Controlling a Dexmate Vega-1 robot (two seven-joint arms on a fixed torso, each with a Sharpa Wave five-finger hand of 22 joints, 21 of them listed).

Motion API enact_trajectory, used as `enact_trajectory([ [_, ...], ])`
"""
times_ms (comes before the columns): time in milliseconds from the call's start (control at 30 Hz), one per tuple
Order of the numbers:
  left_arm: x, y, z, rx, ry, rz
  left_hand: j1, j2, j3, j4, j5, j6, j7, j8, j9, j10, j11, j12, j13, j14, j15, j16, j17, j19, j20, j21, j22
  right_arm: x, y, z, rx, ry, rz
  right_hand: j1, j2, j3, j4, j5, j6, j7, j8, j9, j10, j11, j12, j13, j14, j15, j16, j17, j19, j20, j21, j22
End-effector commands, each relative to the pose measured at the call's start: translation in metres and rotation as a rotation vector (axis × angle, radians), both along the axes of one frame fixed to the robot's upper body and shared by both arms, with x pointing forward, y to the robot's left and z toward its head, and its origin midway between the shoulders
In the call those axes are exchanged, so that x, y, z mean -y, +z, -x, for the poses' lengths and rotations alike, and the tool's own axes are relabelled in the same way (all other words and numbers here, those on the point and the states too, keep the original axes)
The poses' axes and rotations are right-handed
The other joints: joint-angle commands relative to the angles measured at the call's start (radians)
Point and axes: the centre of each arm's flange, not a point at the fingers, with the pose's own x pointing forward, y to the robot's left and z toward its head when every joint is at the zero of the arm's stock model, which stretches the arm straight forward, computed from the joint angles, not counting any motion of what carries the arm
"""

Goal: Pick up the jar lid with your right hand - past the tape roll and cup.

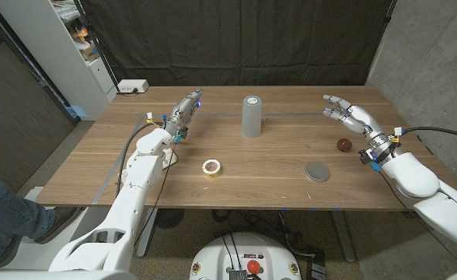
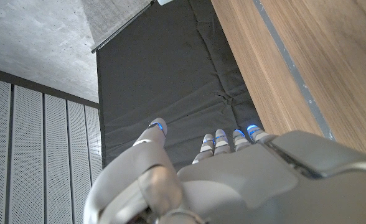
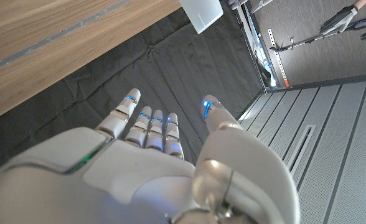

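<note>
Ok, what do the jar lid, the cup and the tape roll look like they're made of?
Jar lid: flat grey disc with a dull sheen, probably metal, though painted plastic is possible. Cup: tall, matte grey, no gloss or reflection, likely plastic or silicone; too small to be sure. Tape roll: pale cream ring with a darker hollow middle, looks like paper masking tape on a cardboard core.

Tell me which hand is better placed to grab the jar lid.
Right. The jar lid lies on the robot's right side, near the open right hand; the left hand is across the table, beyond the cup and tape roll.
</note>
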Motion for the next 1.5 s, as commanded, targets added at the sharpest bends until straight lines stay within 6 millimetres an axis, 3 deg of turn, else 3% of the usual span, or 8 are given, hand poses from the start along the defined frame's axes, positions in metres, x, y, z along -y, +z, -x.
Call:
enact_trajectory([
  [33, 0.001, 0.001, -0.004, -0.003, -0.009, -0.001, 0.001, 0.01, 0.002, -0.004, 0.004, -0.005, 0.003, 0.007, 0.004, -0.011, 0.0, 0.007, -0.001, -0.009, 0.0, 0.003, 0.003, -0.027, 0.006, -0.004, 0.001, -0.005, 0.001, 0.003, 0.012, -0.013, 0.038, 0.003, -0.008, 0.006, 0.0, 0.003, 0.005, -0.008, 0.002, 0.001, 0.004, -0.006, 0.002, 0.001, 0.003, 0.0, -0.001, 0.002, -0.005, 0.001, -0.002, 0.003],
  [667, 0.002, 0.001, -0.005, 0.003, -0.016, 0.008, 0.001, 0.011, 0.002, -0.008, 0.004, -0.002, 0.002, 0.008, 0.004, -0.01, 0.0, 0.008, -0.001, -0.008, 0.002, 0.003, 0.003, -0.026, 0.005, -0.007, 0.001, -0.008, -0.003, 0.013, 0.035, -0.046, 0.096, 0.007, -0.015, 0.009, 0.0, 0.001, 0.008, -0.005, 0.003, 0.001, 0.004, -0.013, 0.002, 0.0, 0.001, -0.002, -0.002, 0.001, -0.01, 0.0, -0.002, 0.003],
  [1033, 0.004, 0.0, -0.001, 0.006, -0.016, 0.012, 0.001, 0.013, 0.003, -0.01, 0.005, 0.002, 0.001, 0.009, 0.004, -0.007, 0.001, 0.009, -0.001, -0.006, 0.002, 0.004, 0.003, -0.025, 0.005, -0.008, 0.001, -0.008, -0.005, 0.021, 0.051, -0.076, 0.134, 0.011, -0.019, 0.012, -0.001, 0.0, 0.011, -0.004, 0.004, 0.001, 0.004, -0.031, 0.002, 0.0, 0.002, -0.002, -0.003, 0.0, -0.011, 0.001, -0.001, 0.003],
  [1500, 0.003, -0.003, 0.0, 0.001, -0.016, 0.009, 0.002, 0.014, 0.004, -0.013, 0.005, 0.004, 0.002, 0.009, 0.004, -0.006, 0.0, 0.009, -0.001, -0.005, 0.003, 0.004, 0.003, -0.024, 0.006, -0.01, 0.001, -0.012, -0.011, 0.026, 0.048, -0.106, 0.181, 0.015, -0.023, 0.014, -0.001, 0.0, 0.009, -0.005, 0.003, 0.001, 0.001, -0.029, 0.0, 0.0, 0.0, -0.003, -0.004, -0.001, -0.014, 0.002, -0.001, 0.003],
])
